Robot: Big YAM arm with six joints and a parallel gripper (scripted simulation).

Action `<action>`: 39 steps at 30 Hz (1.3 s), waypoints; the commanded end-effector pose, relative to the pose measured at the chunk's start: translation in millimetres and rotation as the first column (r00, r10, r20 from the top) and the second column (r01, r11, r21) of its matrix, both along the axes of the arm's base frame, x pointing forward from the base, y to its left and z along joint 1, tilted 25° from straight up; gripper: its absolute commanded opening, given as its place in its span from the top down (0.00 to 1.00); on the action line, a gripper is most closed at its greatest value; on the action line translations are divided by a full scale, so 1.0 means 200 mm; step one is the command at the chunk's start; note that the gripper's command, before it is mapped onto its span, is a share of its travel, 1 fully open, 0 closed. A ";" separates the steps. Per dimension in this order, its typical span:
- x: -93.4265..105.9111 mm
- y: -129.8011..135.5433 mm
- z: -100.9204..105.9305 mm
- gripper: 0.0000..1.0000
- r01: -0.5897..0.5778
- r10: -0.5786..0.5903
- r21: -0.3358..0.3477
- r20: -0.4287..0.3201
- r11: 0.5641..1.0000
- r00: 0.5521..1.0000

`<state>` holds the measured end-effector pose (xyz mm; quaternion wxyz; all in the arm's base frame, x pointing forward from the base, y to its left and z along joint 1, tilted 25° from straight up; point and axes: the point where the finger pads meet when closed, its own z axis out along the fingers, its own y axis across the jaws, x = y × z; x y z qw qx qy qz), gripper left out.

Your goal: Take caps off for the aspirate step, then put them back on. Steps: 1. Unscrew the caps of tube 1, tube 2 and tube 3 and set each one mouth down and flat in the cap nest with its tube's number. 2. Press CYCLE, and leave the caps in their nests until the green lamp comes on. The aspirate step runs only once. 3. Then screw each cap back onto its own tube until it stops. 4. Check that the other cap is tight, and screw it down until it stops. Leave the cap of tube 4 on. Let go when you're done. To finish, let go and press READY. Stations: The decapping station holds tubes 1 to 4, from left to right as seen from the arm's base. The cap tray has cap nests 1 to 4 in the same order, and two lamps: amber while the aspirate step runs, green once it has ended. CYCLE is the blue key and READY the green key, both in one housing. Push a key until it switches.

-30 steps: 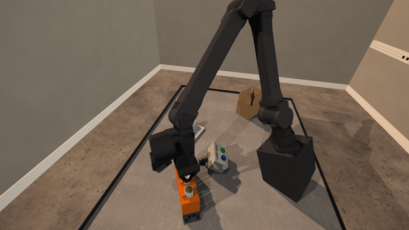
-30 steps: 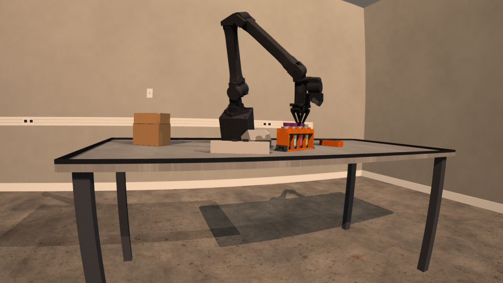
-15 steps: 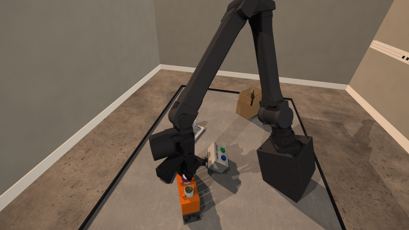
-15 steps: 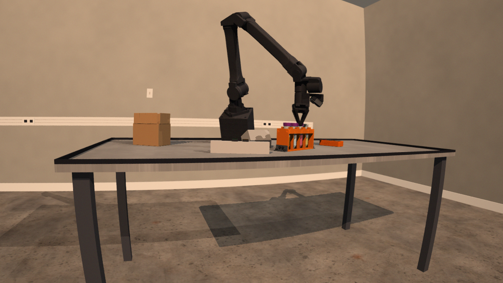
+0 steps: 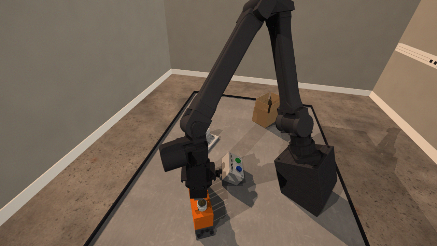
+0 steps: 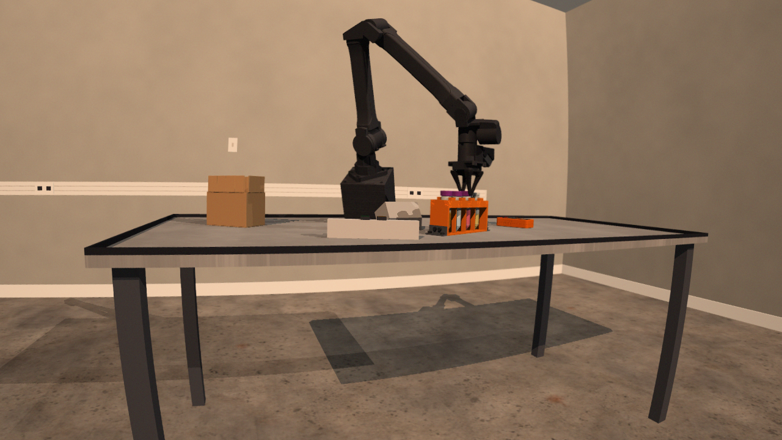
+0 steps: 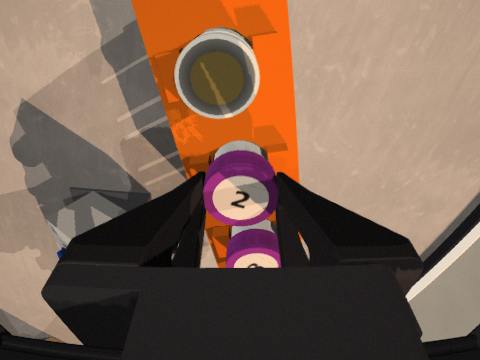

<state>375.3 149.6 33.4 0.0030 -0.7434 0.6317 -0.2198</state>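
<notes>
Left of the jaws, the blue key stands well apart. Between them, cap 2 is grasped on its tube; if the gripper is turned off-axis, the cap could be slipped or cross-threaded. Ahead, open tube 1 could be knocked by a low sweep. Behind, the next cap could be brushed. The forearm is slanted down, the wrist pointed downward.

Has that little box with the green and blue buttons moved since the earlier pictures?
No; the button box sits in the same place relative to the arm's black base.
</notes>
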 end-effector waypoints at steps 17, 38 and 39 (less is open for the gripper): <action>0.04 0.02 0.03 1.00 -0.470 0.449 -0.130 -0.159 0.873 0.879; 0.04 0.02 0.03 0.51 -0.030 0.030 0.002 0.009 1.000 1.000; 0.04 0.02 0.03 0.51 -0.030 0.030 0.002 0.009 1.000 1.000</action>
